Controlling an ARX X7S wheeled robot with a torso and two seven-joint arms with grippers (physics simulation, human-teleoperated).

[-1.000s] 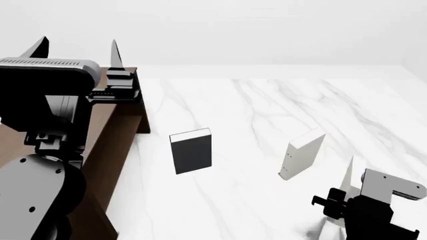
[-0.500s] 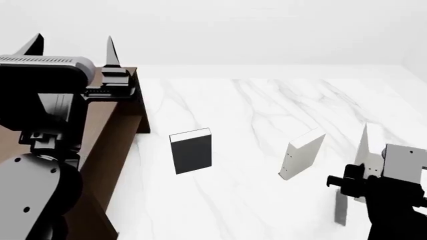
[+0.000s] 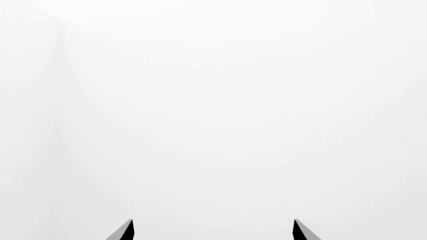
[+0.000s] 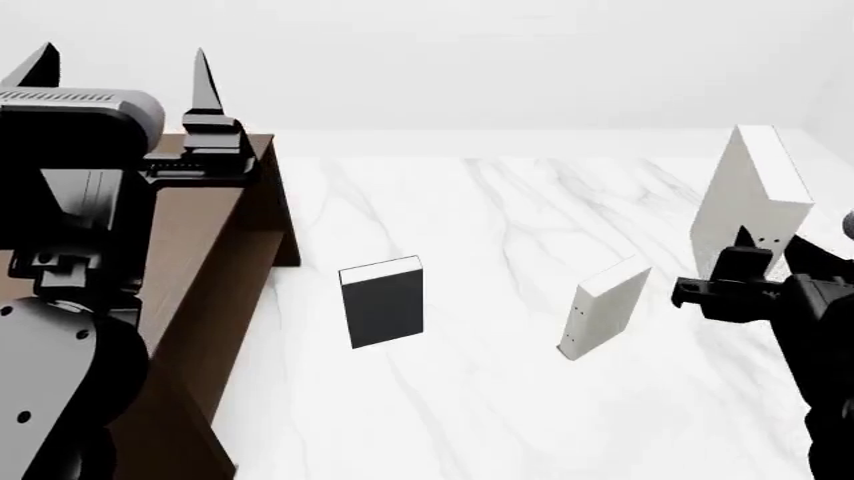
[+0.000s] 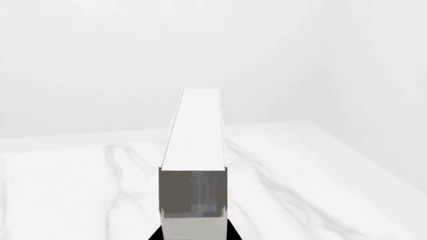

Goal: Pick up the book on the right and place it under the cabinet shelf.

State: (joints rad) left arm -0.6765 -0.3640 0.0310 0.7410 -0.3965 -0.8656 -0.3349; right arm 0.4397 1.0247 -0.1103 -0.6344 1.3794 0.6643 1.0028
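Observation:
My right gripper point(image 4: 755, 264) is shut on the book point(image 4: 750, 190), a slim pale grey-white hardcover with two dark dots low on its spine. It holds the book upright above the table's right side. In the right wrist view the book point(image 5: 193, 165) stands on edge between my dark jaws at my right gripper point(image 5: 193, 236). The cabinet shelf point(image 4: 200, 250), dark brown wood, stands at the left. My left gripper point(image 4: 120, 62) is open and empty above the cabinet's top, and the left wrist view shows my left gripper point(image 3: 213, 227) facing only white wall.
A second pale book point(image 4: 607, 308) stands tilted on the white marble table point(image 4: 507, 400), left of and below the held book. A black-covered book point(image 4: 383, 302) with white page edges stands upright near the middle, right of the cabinet.
My right gripper has risen and moved right with the book, which now shows its broad cover instead of a thin edge. My left gripper has drifted a little left.

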